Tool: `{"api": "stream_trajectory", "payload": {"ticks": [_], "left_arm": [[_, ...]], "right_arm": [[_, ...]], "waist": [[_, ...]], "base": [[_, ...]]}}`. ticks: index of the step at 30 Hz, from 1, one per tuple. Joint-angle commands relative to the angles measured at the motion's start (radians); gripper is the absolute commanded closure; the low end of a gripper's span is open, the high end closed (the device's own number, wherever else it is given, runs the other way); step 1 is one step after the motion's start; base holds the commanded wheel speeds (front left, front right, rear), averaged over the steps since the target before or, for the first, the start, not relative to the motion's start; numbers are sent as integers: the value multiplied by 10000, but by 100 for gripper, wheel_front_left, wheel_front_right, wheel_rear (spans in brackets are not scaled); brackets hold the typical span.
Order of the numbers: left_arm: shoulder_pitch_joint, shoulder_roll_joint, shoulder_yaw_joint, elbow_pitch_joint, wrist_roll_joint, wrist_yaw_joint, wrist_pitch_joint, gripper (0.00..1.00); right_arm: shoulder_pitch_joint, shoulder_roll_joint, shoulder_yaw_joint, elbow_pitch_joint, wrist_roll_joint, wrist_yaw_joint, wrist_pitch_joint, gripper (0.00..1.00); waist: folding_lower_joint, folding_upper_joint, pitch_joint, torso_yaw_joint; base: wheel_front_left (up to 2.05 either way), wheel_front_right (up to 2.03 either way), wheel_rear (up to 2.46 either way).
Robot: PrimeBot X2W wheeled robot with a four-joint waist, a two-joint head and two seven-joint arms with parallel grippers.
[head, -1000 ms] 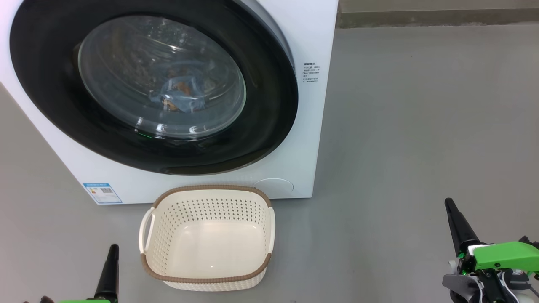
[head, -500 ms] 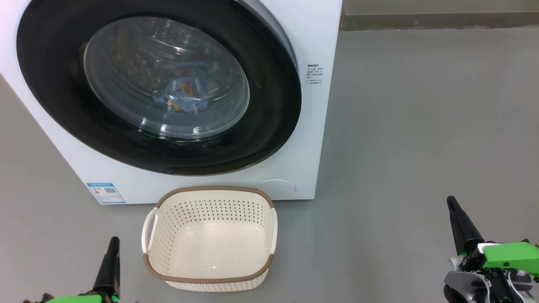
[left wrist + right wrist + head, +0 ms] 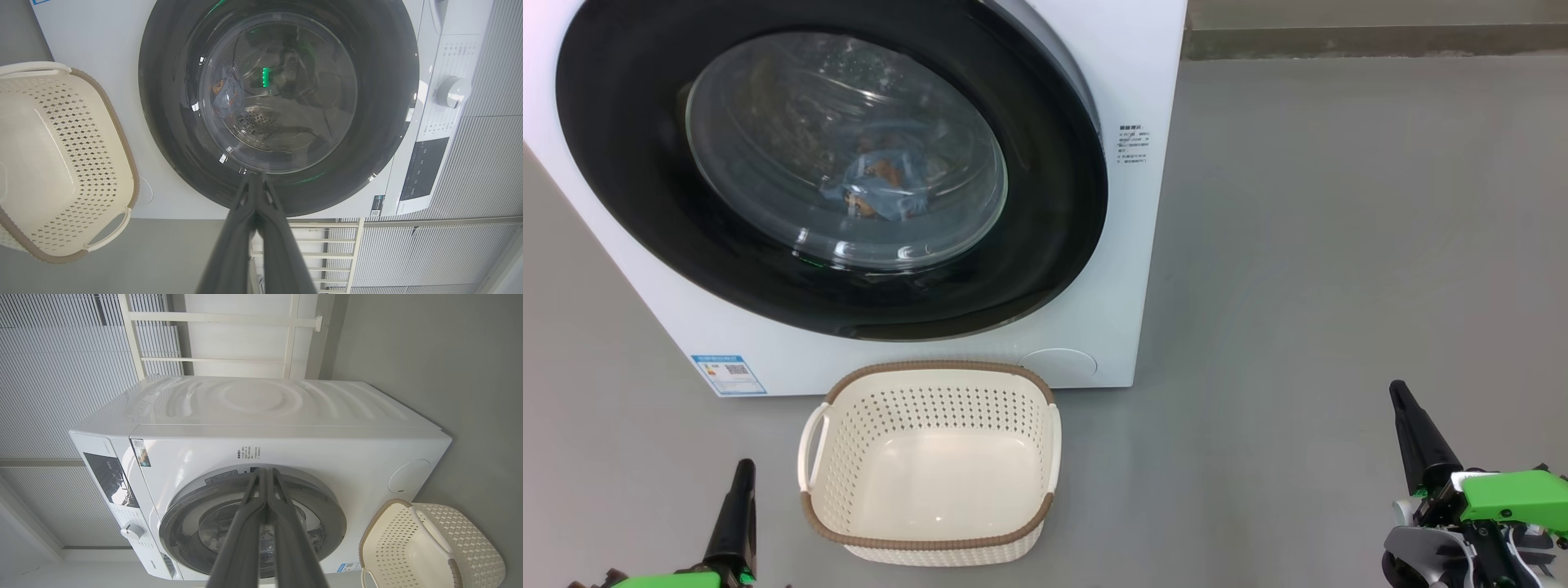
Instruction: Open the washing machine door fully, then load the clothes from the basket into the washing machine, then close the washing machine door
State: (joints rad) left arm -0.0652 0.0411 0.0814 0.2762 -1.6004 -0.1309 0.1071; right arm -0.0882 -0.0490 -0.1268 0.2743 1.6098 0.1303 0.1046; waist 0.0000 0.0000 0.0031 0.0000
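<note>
Washing machine door (image 3: pixel 1029 229) shut, clothes (image 3: pixel 874 186) inside behind the glass, basket (image 3: pixel 931 367) empty. Left fingers (image 3: pixel 737 514) and right fingers (image 3: pixel 1417 441) pressed together, holding nothing. Looks basically done.

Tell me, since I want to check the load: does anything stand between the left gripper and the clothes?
Yes. The shut washing machine door stands between the left gripper and the clothes, which lie inside the drum behind the door's glass.
</note>
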Motion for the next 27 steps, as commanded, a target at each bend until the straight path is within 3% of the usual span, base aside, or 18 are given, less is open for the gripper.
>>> {"api": "stream_trajectory", "payload": {"ticks": [1,27], "left_arm": [[-427,91,327,-313,-79,2,64,100],[-427,91,326,-313,-80,2,63,100]], "right_arm": [[-192,-60,189,-299,36,4,39,100],[-194,-44,166,-297,17,4,58,100]], "waist": [[0,0,0,0],[0,0,0,0]], "base": [[0,0,0],[0,0,0]]}}
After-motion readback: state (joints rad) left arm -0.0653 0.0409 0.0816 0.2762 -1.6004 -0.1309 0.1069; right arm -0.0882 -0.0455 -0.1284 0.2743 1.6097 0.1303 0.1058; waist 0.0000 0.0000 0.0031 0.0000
